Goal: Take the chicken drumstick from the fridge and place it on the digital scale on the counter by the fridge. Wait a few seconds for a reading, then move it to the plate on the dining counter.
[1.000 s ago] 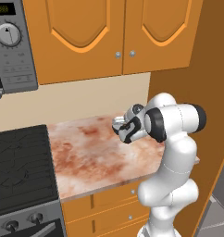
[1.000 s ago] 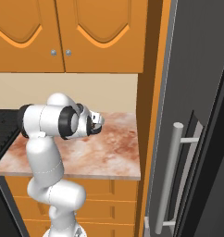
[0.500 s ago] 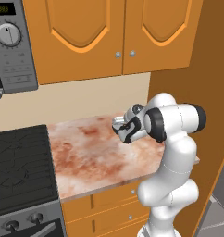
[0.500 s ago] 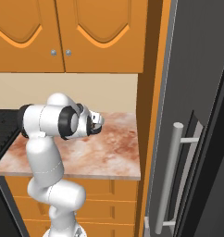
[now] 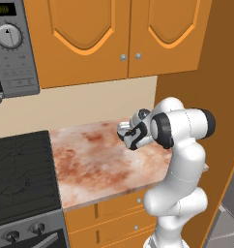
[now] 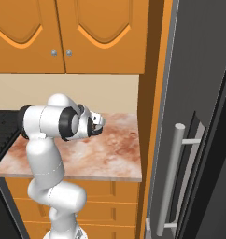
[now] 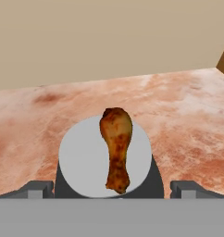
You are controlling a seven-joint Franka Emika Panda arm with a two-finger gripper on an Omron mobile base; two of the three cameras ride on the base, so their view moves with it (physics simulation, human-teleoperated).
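Chicken drumstick (image 7: 116, 148) lies on the digital scale (image 7: 81, 157); tool (image 7: 112, 189) apart, empty; plate move remains.

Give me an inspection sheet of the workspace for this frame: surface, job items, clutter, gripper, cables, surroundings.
Surface: pink-brown marbled stone counter over orange drawer fronts with silver knobs.
Job's things: orange-brown club-shaped chicken drumstick lies on the light grey top of the flat dark grey digital scale, thick end away from the hand camera. Dark grey fridge with a silver bar handle stands right of the counter, door open.
Clutter: nothing seen.
Gripper: two-finger gripper open, fingertips either side of the scale, not touching the drumstick.
Cables: nothing seen.
Surroundings: orange wall cabinets, grey microwave, black stovetop, beige wall.
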